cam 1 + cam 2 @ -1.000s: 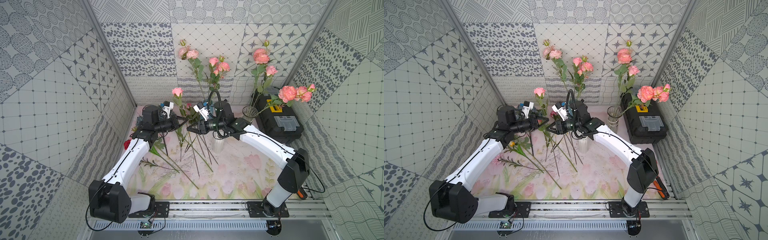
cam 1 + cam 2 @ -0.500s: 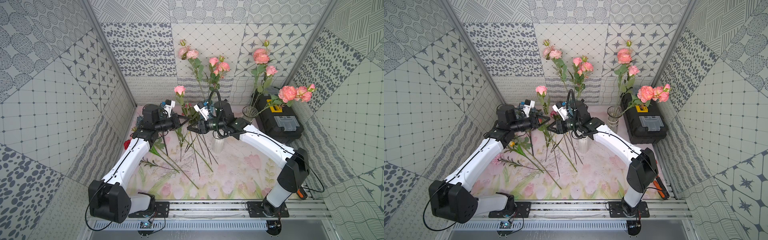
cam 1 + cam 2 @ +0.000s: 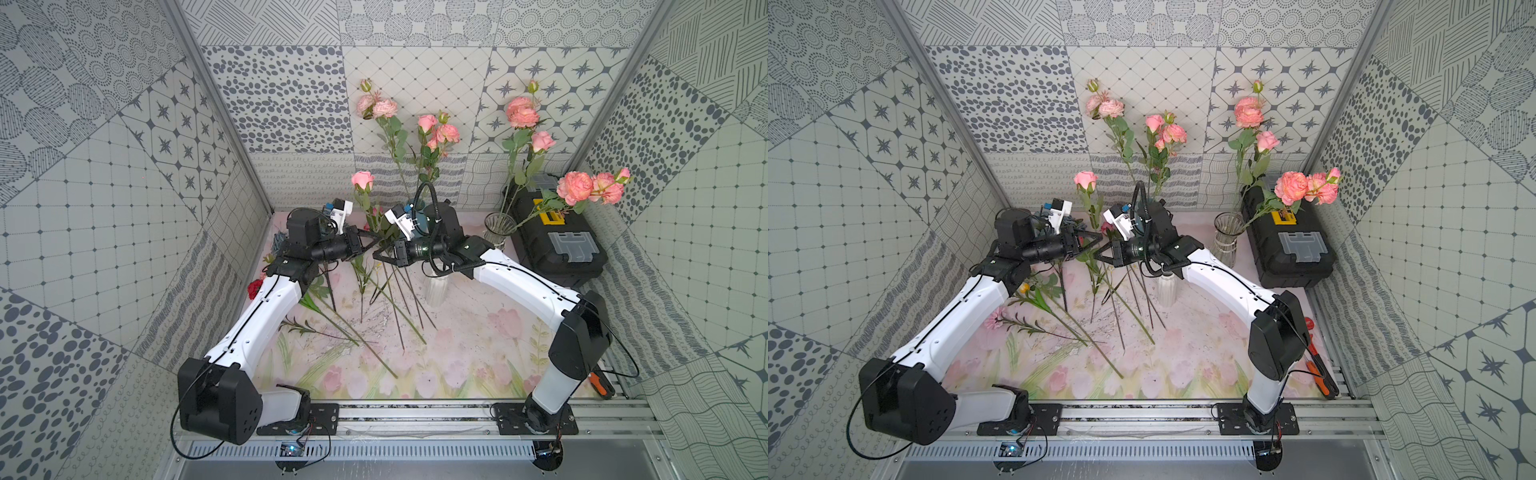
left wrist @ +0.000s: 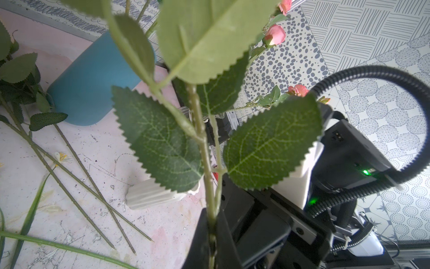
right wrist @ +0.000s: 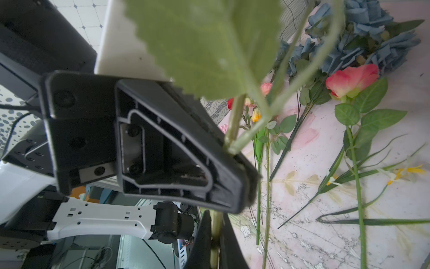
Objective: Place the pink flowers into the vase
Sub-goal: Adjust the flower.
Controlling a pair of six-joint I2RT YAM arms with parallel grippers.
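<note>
One pink flower stands upright above the middle of the mat, and both grippers hold its green stem. My left gripper is shut on the stem. Just below it, my right gripper is shut on the same stem. Other pink flowers stand in a blue vase behind the right wrist and in a glass vase. A white ribbed vase sits under the right forearm. Another pink rose lies on the mat.
A black toolbox stands at the back right. Loose stems, a red bloom and blue-grey flowers lie on the floral mat. Orange-handled pliers rest by the right arm's base.
My right gripper has shut on the stem below the left gripper. The held rose has risen slightly and shifted a little to the right.
</note>
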